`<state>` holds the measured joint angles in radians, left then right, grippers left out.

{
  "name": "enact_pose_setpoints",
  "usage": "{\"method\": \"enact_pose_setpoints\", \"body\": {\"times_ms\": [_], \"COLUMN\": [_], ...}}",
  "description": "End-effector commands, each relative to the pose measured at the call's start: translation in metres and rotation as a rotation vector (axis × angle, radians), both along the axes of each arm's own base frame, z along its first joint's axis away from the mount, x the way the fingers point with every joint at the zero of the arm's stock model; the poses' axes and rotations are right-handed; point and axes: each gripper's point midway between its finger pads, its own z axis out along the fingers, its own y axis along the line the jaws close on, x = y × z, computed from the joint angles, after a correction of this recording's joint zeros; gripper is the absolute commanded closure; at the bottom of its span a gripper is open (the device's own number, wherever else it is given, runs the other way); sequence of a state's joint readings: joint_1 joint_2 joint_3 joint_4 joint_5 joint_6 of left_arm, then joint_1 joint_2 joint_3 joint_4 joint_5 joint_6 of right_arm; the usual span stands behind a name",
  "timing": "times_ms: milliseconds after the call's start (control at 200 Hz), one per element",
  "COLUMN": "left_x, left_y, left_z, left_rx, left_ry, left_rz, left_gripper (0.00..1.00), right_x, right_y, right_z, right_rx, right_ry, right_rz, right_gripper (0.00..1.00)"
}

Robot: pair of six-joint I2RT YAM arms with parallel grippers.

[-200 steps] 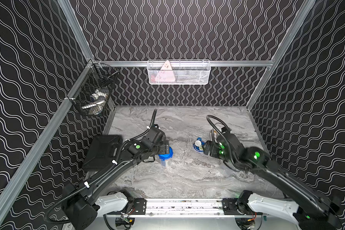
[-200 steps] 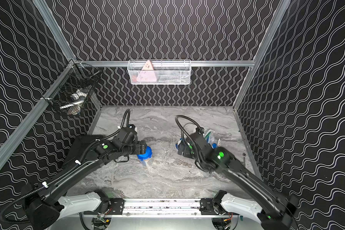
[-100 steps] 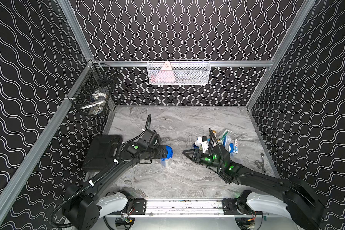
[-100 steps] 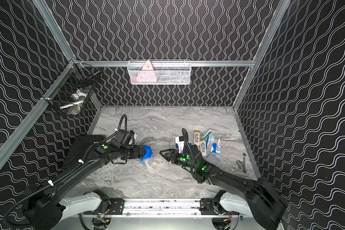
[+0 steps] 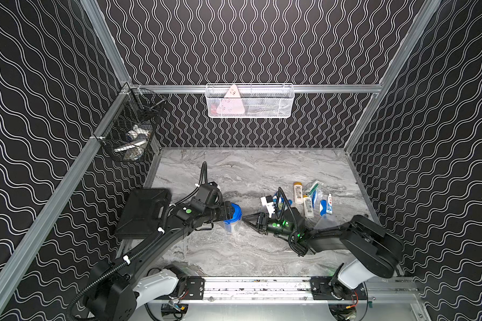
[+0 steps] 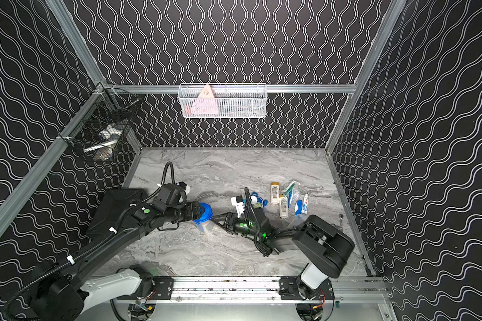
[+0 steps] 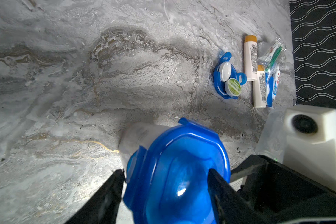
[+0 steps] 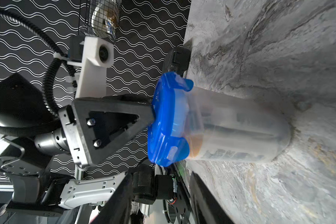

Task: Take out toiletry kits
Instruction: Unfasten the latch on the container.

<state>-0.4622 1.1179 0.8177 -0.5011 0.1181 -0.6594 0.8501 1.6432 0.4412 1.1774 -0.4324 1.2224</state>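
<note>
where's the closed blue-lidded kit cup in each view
Both top views: closed kit cup mid-counter, between the two arms.
Left wrist: close up, its blue lid between the fingers.
Right wrist: mid-picture, whole cup seen side-on.
Shared landmark: the left gripper, at its lid in every view.

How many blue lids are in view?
2. One blue lid caps the upright cup at the left end effector; the loose lid lies on the table beside the bottles. Black basket's contents unclear.

Lidded cup (image 5: 232,223) stands upright (other kit (image 5: 308,208) seemingly scattered).
</note>
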Motion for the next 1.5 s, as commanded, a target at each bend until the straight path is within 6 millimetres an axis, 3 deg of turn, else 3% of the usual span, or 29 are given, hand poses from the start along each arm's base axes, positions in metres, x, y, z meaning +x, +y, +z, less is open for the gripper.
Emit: {"method": "enact_pose_setpoints", "body": {"times_ms": [0, 165, 560, 816, 1036, 1236, 1361, 1496], "left_x": [-0.024, -0.031, -0.037, -0.040, -0.043, -0.045, -0.046, -0.047], "left_y": [0.023, 0.024, 0.031, 0.035, 0.050, 0.057, 0.059, 0.059], "left_z": [-0.024, -0.027, -0.036, -0.043, -0.048, -0.054, -0.054, -0.054], "left_rx": [0.100, 0.101, 0.128, 0.152, 0.215, 0.282, 0.303, 0.321], "left_ry": [0.098, 0.114, 0.129, 0.145, 0.164, 0.180, 0.176, 0.170], "left_rz": [0.035, 0.016, 0.031, 0.032, 0.086, 0.111, 0.114, 0.112], "left_gripper": [0.34, 0.39, 0.41, 0.43, 0.46, 0.48, 0.48, 0.49], "right_x": [0.002, 0.008, 0.015, 0.015, 0.013, 0.013, 0.013, 0.012], "right_y": [0.006, 0.010, 0.016, 0.019, 0.015, 0.012, 0.013, 0.008], "right_z": [0.027, 0.015, -0.004, -0.002, 0.010, 0.017, 0.011, 0.018], "right_rx": [0.126, 0.084, 0.053, 0.034, 0.048, 0.023, -0.044, -0.102], "right_ry": [-0.044, -0.018, 0.034, 0.028, 0.002, -0.011, 0.012, -0.004], "right_rz": [0.003, -0.024, -0.045, -0.035, -0.040, -0.047, -0.040, -0.053], "right_gripper": [0.45, 0.43, 0.50, 0.58, 0.62, 0.74, 0.85, 0.87]}}
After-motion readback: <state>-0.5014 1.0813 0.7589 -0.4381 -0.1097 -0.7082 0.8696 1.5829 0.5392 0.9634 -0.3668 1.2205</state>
